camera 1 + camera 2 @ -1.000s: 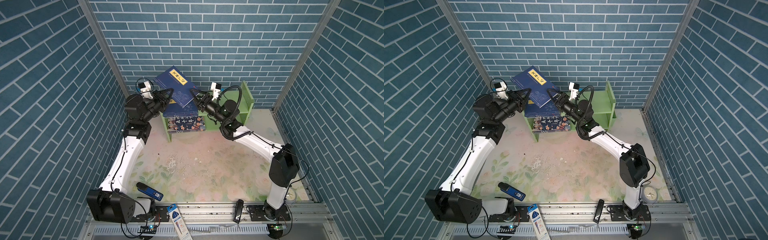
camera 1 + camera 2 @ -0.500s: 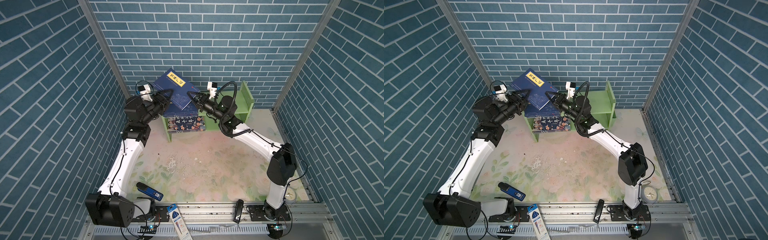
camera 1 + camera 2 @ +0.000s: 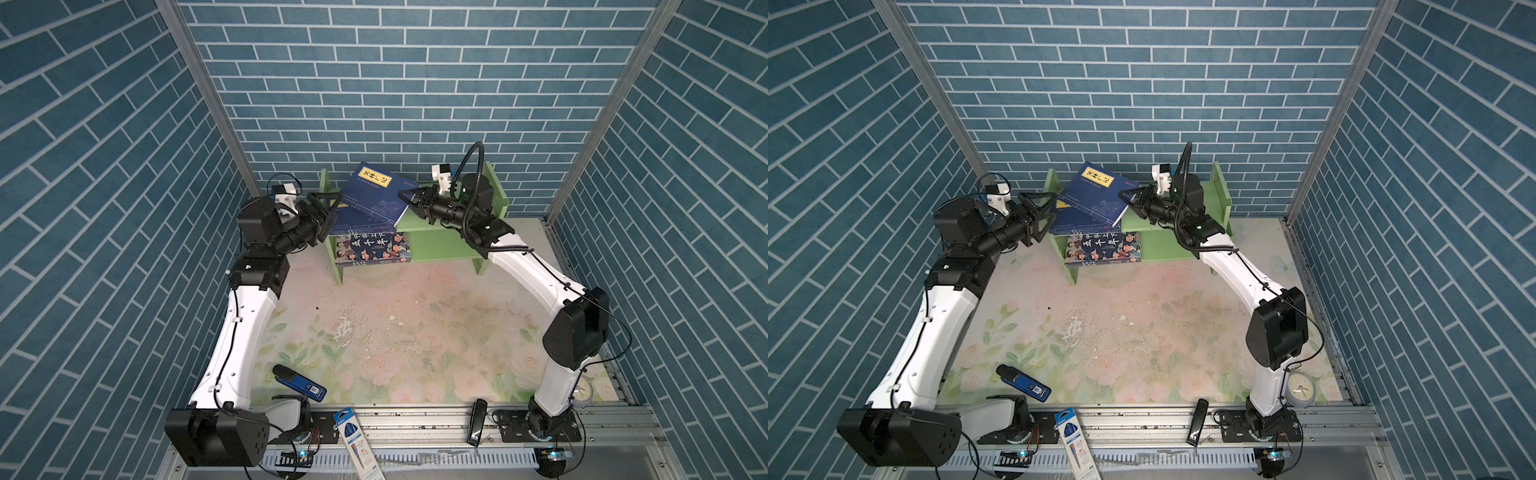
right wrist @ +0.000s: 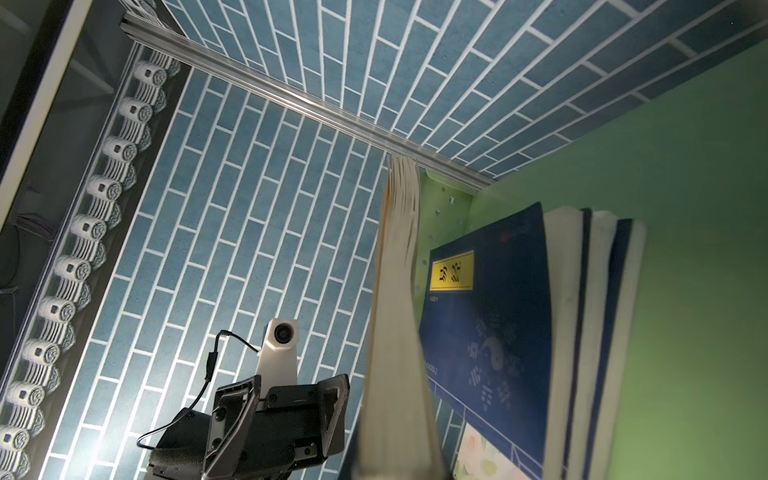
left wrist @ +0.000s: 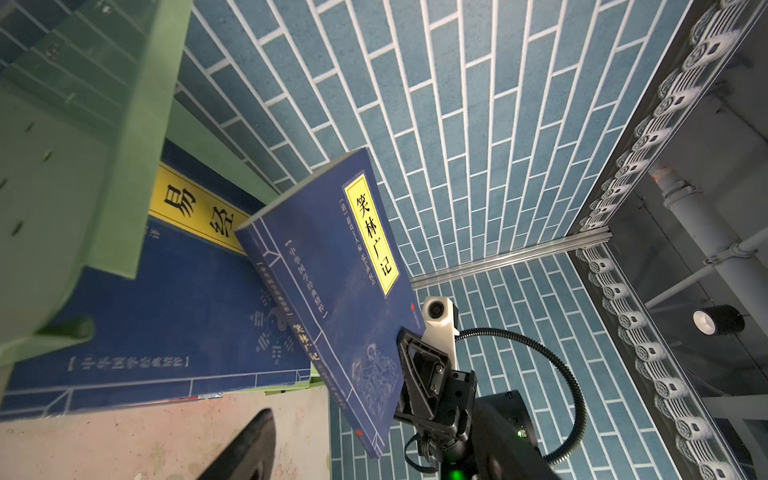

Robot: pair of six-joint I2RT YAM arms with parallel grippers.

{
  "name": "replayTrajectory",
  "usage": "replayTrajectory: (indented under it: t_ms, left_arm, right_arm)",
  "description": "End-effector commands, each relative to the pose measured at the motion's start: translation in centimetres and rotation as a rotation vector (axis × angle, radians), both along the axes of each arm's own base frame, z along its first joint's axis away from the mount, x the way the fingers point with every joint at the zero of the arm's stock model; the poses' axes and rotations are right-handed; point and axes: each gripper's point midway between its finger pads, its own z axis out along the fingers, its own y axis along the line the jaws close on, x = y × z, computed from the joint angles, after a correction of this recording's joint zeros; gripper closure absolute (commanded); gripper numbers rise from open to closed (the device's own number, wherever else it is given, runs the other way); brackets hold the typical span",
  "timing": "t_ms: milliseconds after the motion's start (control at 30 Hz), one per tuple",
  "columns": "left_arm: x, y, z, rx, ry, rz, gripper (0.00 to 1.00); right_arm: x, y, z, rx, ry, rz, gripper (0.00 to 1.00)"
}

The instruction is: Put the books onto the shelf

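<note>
A navy-blue book (image 3: 374,195) (image 3: 1096,195) with a yellow label hangs tilted over the top tier of the light green shelf (image 3: 440,249) (image 3: 1167,249). My right gripper (image 3: 405,199) (image 3: 1125,197) is shut on its right edge; the left wrist view shows that grip on the book (image 5: 332,270). My left gripper (image 3: 330,208) (image 3: 1046,205) stands open just left of the book, apart from it. Under the tilted book a stack of navy books (image 3: 357,222) (image 5: 166,324) (image 4: 498,332) lies on the top tier. The cartoon-face book (image 3: 372,247) (image 3: 1102,247) lies on the lower tier.
A small blue handheld device (image 3: 299,382) lies at the front left of the floral mat. A blue-and-white pen package (image 3: 357,440) and a black bar (image 3: 477,422) rest on the front rail. An alarm clock (image 3: 1300,388) stands by the right arm's base. Brick walls close in three sides.
My left gripper has opened and let go of the tilted book. My right gripper has shut on its right edge. The book has shifted right and down toward the shelf.
</note>
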Motion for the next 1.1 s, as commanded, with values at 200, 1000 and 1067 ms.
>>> replayTrajectory:
  t_ms: [200, 1000, 1067]
  left_arm:
    - [-1.4, -0.4, 2.5, 0.056, -0.105, -0.059, 0.21]
    - [-1.3, -0.5, 2.8, 0.049, -0.116, -0.069, 0.18]
    - [-1.2, -0.5, 2.6, 0.045, -0.111, -0.068, 0.18]
  right_arm:
    - [-2.6, -0.6, 1.6, -0.104, -0.066, 0.209, 0.95]
    - [3.3, 1.1, -4.4, -0.175, 0.056, 0.29, 0.81]
    - [3.8, 1.2, -4.7, -0.17, 0.061, 0.285, 0.78]
